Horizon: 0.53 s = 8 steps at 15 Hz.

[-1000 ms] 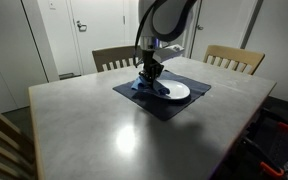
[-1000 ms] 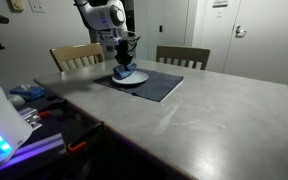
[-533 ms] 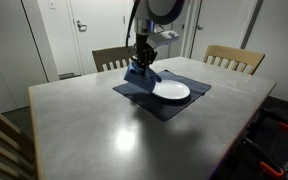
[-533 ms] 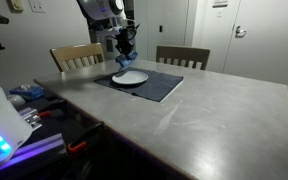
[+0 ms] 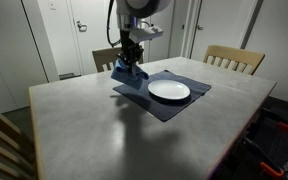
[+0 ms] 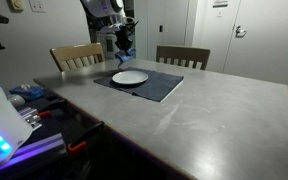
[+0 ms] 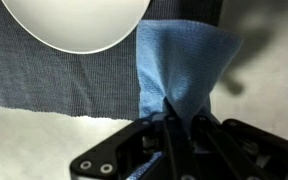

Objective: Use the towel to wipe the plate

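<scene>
The white plate (image 5: pixel 169 91) (image 6: pixel 130 77) (image 7: pixel 79 22) lies bare on the dark placemat (image 5: pixel 184 104) (image 6: pixel 156 88) (image 7: pixel 44 75) in both exterior views. My gripper (image 5: pixel 130 62) (image 6: pixel 123 44) (image 7: pixel 182 122) hangs in the air over the mat's edge, off to one side of the plate. It is shut on the blue towel (image 5: pixel 126 73) (image 6: pixel 123 51) (image 7: pixel 184 65), which dangles from the fingers in bunchy folds. In the wrist view the towel fills the middle, with the plate's rim at the top left.
The placemat sits on a grey table (image 5: pixel 104 130) (image 6: pixel 224 110). Wooden chairs (image 5: pixel 234 58) (image 6: pixel 182 57) stand along the far side, another chair back (image 5: pixel 4 140) at a near corner. Tools and cables (image 6: pixel 34 105) lie beside the table.
The gripper has lifted the towel off the plate and carried it sideways, away from the plate, to above the mat's edge. The plate now lies uncovered.
</scene>
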Each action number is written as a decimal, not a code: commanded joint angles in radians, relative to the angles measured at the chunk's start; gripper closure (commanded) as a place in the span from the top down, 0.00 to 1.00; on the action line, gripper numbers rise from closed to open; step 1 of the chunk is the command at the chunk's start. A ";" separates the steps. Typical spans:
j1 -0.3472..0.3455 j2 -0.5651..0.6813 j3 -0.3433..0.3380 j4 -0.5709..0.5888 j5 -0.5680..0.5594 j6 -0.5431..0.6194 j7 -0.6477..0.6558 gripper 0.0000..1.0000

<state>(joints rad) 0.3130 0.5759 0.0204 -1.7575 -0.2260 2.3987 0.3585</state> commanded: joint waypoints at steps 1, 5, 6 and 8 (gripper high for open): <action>-0.009 0.114 0.008 0.130 0.029 -0.056 -0.032 0.02; -0.029 0.199 0.030 0.192 0.073 -0.037 -0.092 0.02; -0.023 0.218 0.028 0.207 0.078 -0.044 -0.099 0.02; -0.022 0.241 0.030 0.220 0.090 -0.040 -0.116 0.02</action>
<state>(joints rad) 0.3058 0.7699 0.0307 -1.5927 -0.1635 2.3795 0.2914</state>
